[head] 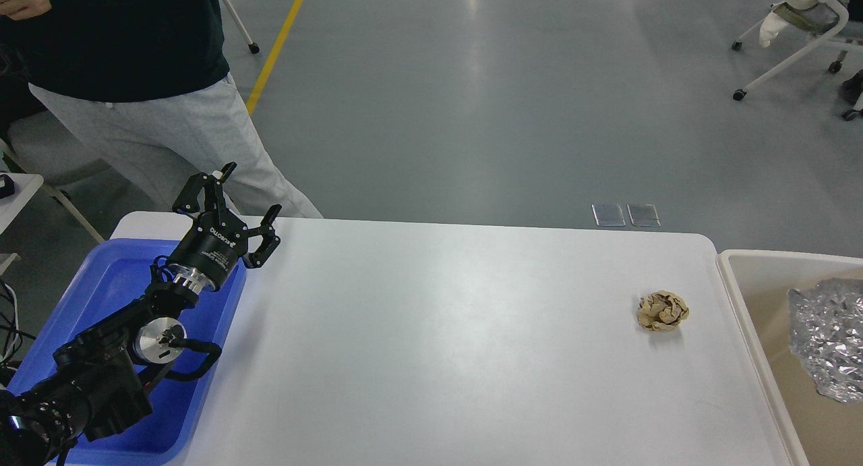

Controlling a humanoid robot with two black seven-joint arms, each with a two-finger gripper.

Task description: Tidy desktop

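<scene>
The left gripper (pixel 232 203) hung spread and empty over the blue tray (pixel 101 284), while the crumpled brown paper ball (pixel 663 310), probably light and squashy, sat far right on the desktop (pixel 438 331), best pinched across its middle.

My left arm comes in from the near left corner and reaches up and away toward the far left, its thick dark links low at the edge and a silver joint cap showing midway along. A silver ring sits at the wrist just behind the black cylindrical body of the left tool (pixel 237 199). The tool points away from me and slightly right. Its two fingers (pixel 201 187) are spread wide apart, with nothing between them. My right arm is out of sight.
</scene>
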